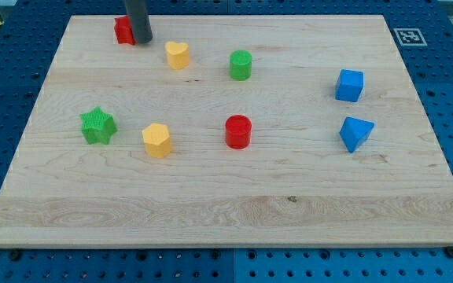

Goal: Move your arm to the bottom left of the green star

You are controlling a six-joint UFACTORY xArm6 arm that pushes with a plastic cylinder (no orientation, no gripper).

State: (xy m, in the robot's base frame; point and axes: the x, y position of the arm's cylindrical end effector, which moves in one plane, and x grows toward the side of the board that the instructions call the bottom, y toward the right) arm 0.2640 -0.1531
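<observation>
The green star lies on the wooden board at the view's left, at mid height. My tip stands near the board's top edge, touching the right side of a red block that the rod partly hides. The tip is far above and a little to the right of the green star.
A yellow heart and a green cylinder lie right of the tip. A yellow hexagon sits just right of the star, then a red cylinder. A blue cube and a blue wedge-like block lie at the right.
</observation>
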